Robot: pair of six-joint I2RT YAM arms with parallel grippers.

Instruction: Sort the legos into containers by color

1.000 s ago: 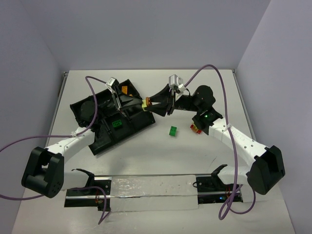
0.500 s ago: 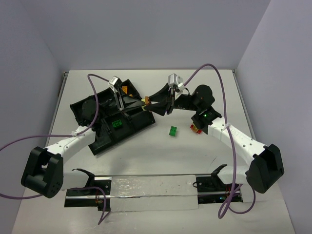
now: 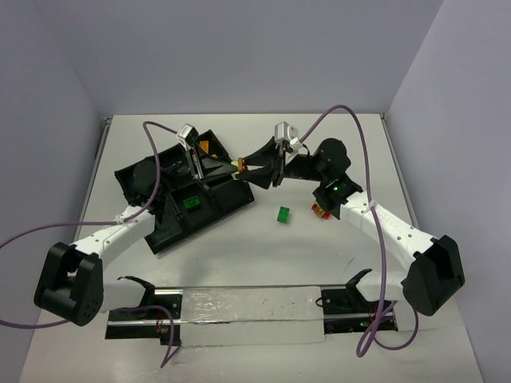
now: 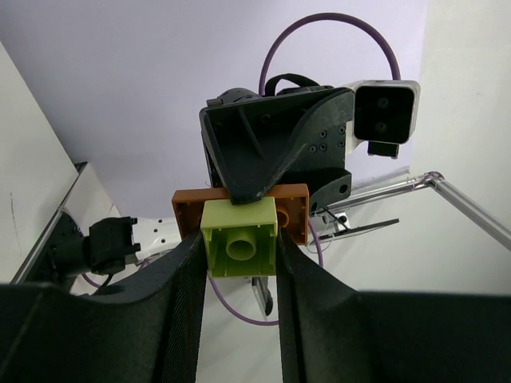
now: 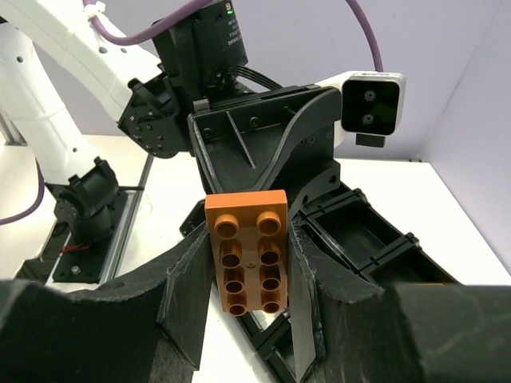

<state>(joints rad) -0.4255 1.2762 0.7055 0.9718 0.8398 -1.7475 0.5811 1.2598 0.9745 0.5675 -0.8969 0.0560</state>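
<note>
- My left gripper is closed narrow on a yellow-green brick. It holds the brick by its two side faces, with the hollow underside facing my wrist camera.
- My right gripper is pinched the same way on an orange brick, studs towards its own camera.
- The two bricks are pressed together, the yellow-green one seated on part of the orange one. I judge the step in hand is pulling them apart so each can go to its own colour.
- To do that well I'd keep both grips firm and tilt one wrist to peel the joint open. A straight pull could drag a brick out of the smooth fingers.
- The pair hangs in the air just over the right edge of the black tray, so a dropped brick could land in the wrong compartment.
- The tray holds a green brick in a near compartment and an orange piece at its far corner. That corner is where I'd take the orange one.
- On the table, a loose green brick and a small red and orange cluster lie beside my right arm.
</note>
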